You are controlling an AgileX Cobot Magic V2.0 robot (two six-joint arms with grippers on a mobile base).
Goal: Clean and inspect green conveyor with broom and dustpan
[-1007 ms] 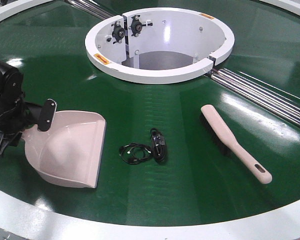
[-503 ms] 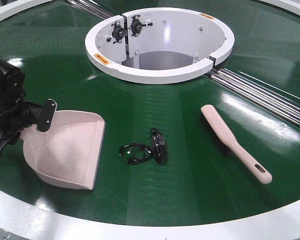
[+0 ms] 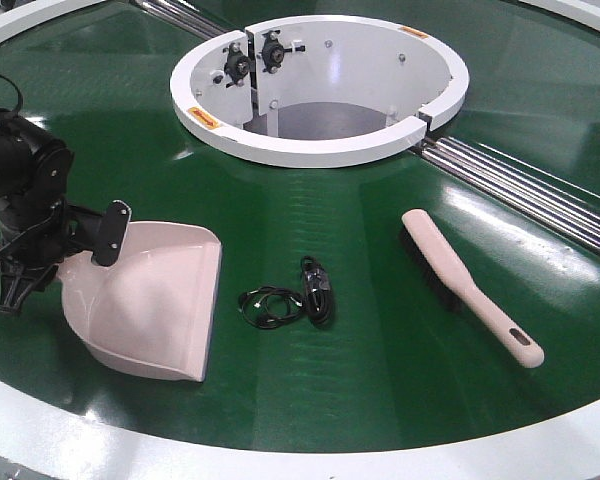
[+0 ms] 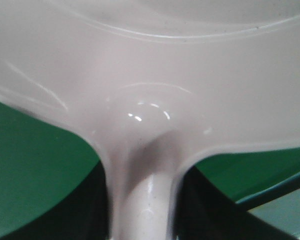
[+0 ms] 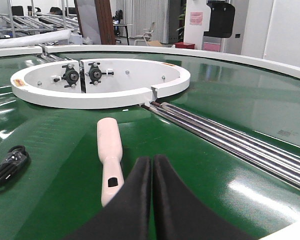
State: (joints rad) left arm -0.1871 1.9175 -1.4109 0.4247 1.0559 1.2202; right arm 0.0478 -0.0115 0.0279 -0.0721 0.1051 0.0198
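Left fingers (image 3: 111, 232) astride dustpan (image 3: 150, 300) handle

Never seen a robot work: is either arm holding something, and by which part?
The left gripper grips the dustpan by its handle, just behind the pan. The right gripper is shut on nothing; the broom lies free.

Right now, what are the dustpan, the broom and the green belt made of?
The dustpan looks like smooth beige-pink plastic: one moulded piece with shiny highlights. The broom seems to be the same plastic, with black bristles. The green conveyor looks like glossy rubbery or vinyl sheet, mirroring the lights.
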